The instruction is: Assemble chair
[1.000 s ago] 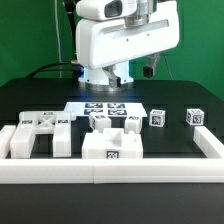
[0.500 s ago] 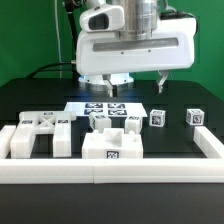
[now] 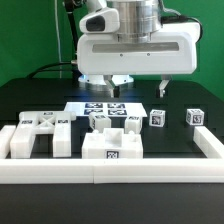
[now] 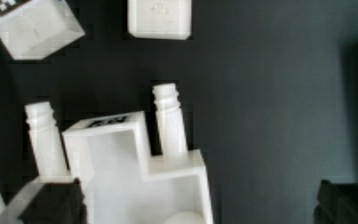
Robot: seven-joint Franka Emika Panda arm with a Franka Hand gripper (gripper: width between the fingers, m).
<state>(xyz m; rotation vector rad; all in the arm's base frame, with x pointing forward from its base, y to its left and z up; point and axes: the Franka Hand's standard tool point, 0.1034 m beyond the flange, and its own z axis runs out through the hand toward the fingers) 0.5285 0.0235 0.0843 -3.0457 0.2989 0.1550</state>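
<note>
The chair lies in loose white tagged pieces on the black table. A big blocky piece (image 3: 35, 135) sits at the exterior view's left, a tagged block (image 3: 112, 146) at the front centre, and a small piece (image 3: 100, 121) behind that block. Three small cubes (image 3: 133, 122), (image 3: 157, 118), (image 3: 196, 116) run toward the right. My gripper (image 3: 122, 90) hangs open well above the table, holding nothing. In the wrist view its dark fingertips (image 4: 43, 205) frame a white piece with two pegs (image 4: 131, 160) lying far below, and my gripper (image 4: 197, 205) touches none of it.
The marker board (image 3: 100, 107) lies flat behind the pieces. White border rails run along the front (image 3: 110, 172) and the exterior view's right side (image 3: 211, 146). In the wrist view, a tagged piece (image 4: 37, 30) and another white piece (image 4: 162, 18) lie beyond the pegged one.
The hand has turned to face the camera broadside in the exterior view; it has also come down a little. The pieces are unmoved.
</note>
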